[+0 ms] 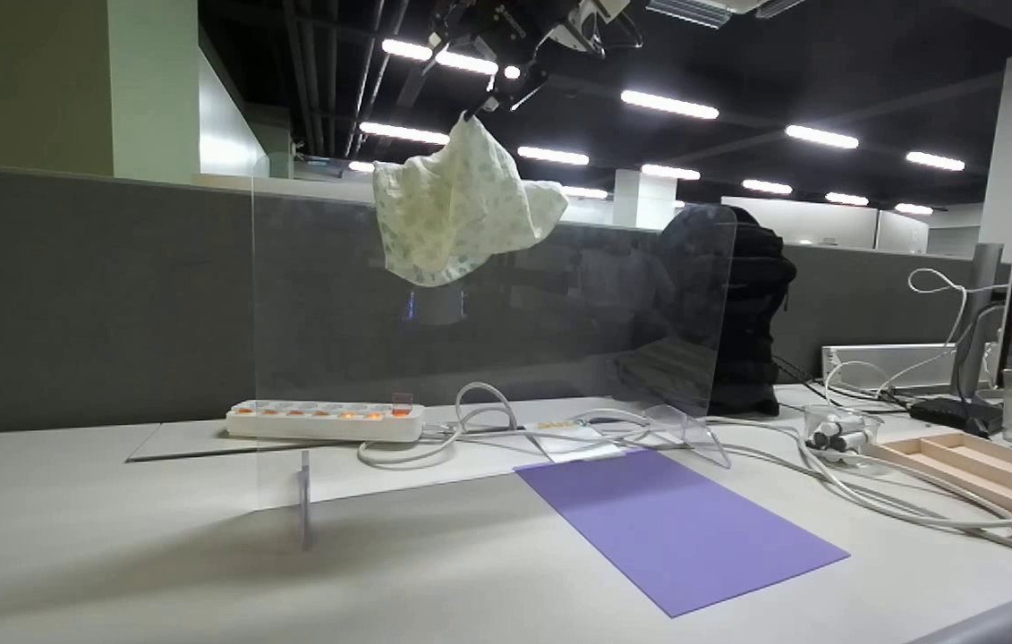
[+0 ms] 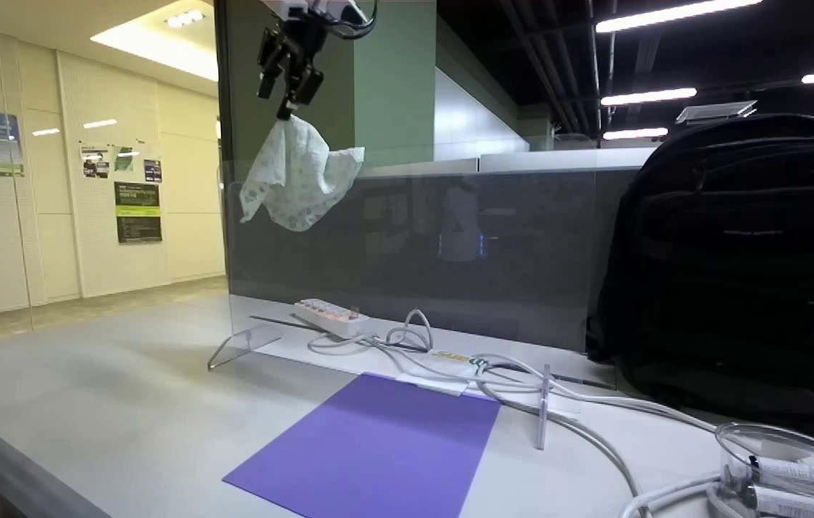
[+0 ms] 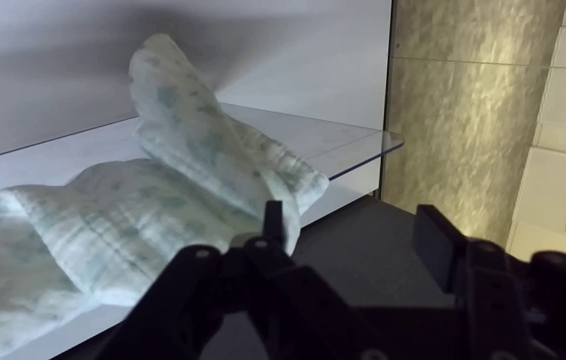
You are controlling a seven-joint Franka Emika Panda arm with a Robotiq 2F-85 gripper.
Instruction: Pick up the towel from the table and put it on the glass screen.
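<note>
The towel (image 1: 461, 206) is pale with faint green-blue spots. In both exterior views it is bunched at the top edge of the clear glass screen (image 1: 506, 340), with a peak rising to one fingertip and folds hanging down; it also shows in an exterior view (image 2: 302, 176). In the wrist view the towel (image 3: 162, 210) lies across the screen's edge (image 3: 368, 160). My gripper (image 3: 349, 215) is above it with fingers wide apart and nothing between them. The left finger in the wrist view overlaps the towel; whether it still catches the cloth, I cannot tell.
The screen stands on clear feet on the white table (image 1: 112, 537). A purple sheet (image 1: 676, 528) lies before it. Behind are a power strip (image 1: 327, 420), white cables (image 1: 488, 420), a grey partition (image 1: 94, 295) and a black backpack (image 1: 743, 313). A wooden tray (image 1: 989, 478) is at the side.
</note>
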